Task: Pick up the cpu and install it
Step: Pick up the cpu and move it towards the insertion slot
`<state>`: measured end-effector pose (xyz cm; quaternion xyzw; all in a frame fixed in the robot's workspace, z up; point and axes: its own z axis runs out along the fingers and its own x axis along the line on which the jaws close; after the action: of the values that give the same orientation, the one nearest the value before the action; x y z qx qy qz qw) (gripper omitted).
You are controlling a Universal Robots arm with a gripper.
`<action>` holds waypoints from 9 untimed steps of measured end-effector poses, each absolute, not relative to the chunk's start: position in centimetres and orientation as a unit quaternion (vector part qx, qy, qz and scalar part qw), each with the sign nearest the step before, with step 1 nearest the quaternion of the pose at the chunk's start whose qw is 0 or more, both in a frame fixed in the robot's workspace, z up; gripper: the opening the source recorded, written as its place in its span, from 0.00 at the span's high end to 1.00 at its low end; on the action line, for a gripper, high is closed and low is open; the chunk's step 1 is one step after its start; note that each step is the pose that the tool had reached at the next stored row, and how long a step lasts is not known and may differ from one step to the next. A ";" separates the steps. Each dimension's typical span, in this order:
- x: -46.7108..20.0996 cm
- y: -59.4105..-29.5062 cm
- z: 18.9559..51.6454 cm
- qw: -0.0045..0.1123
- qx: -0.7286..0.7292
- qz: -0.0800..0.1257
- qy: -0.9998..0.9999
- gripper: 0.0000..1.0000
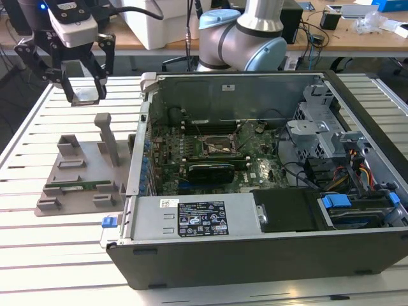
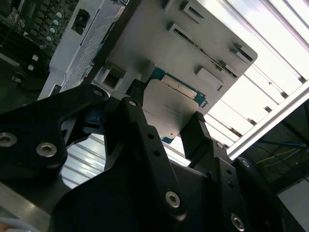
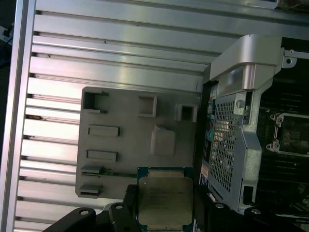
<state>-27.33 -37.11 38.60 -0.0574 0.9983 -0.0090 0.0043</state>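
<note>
Jaws clenched on the small flat square cpu [image 3: 165,199] with the silver metal lid and green rim. The black fingers [image 2: 195,129] press on two opposite edges, and you can see that grip in both wrist views. In the exterior view your gripper [image 1: 85,95] sits at that view's far left with the fingers pointing down. The cpu [image 1: 85,99] is held level, up off the slatted aluminium surface [image 1: 57,255]. In the first wrist view it overlaps one edge of the grey moulded plastic holder tray [image 3: 125,145]. The arm's grey joints with blue caps [image 1: 245,35] stand behind the case.

The tray [image 1: 70,171] carries a long narrow green memory stick [image 1: 80,186] lying in a slot, plus an upright grey post [image 1: 105,137]. Just beside the tray, on the exterior view's right, the open black computer case [image 1: 255,255] lies on its side. Inside it you have:
- a green motherboard [image 1: 258,164]
- a metal-framed cpu socket [image 1: 217,148]
- a black rectangular expansion card [image 1: 210,171], just in front of the socket
- coloured cables [image 1: 357,172]
- a blue-tabbed drive bay [image 1: 338,204]
</note>
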 end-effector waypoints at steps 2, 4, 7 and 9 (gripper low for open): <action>-27.1 -37.1 38.6 0.004 -0.057 -0.009 0.998 0.45; -26.5 -37.1 38.6 0.004 -0.057 -0.009 0.998 0.45; -25.8 -37.0 38.6 0.003 -0.057 -0.009 0.998 0.45; -25.4 -36.9 38.6 0.003 -0.057 -0.009 0.998 0.45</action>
<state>-25.42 -36.94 38.57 -0.0574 0.9983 -0.0090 0.0030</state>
